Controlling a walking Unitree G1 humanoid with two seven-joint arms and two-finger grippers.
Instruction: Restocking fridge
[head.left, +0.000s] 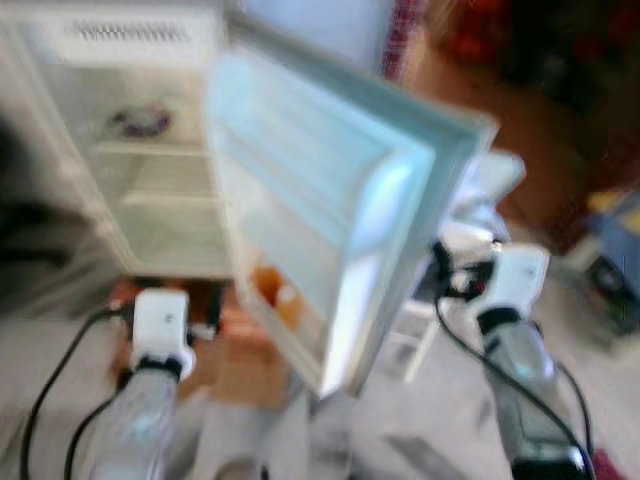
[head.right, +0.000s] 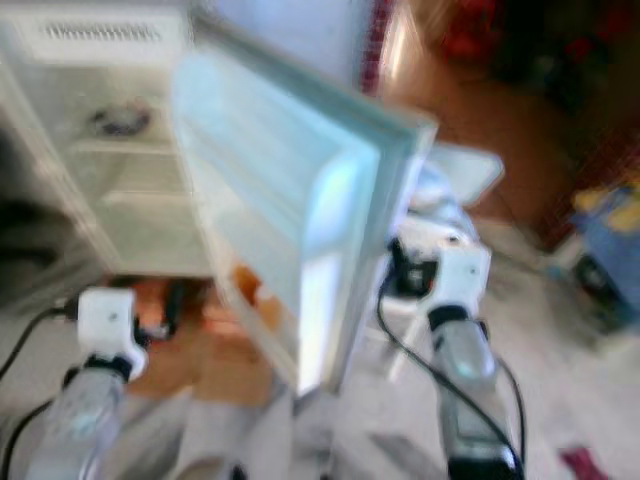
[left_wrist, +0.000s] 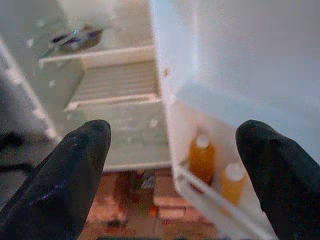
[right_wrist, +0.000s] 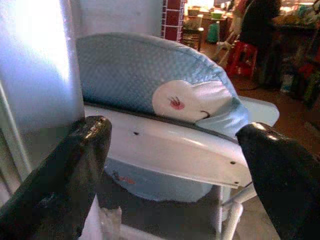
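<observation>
Left gripper (left_wrist: 172, 170) is spread wide with nothing in it, and it looks at the fridge (head.left: 150, 170), which stands wide open just ahead of you. Your right gripper (right_wrist: 175, 165) is spread apart too, behind the fridge door (head.left: 330, 200), beside a blue baby chair (right_wrist: 150, 85). Two orange bottles (left_wrist: 202, 157) stand in the low door rack. They look smooth and a bit heavy, so they may slip. Hold one around its middle, and keep it standing up straight.

Glossy white plastic fridge door (head.left: 330, 190); quilted blue cloth seat (right_wrist: 150, 65); shiny black fingers (left_wrist: 65, 175)
</observation>
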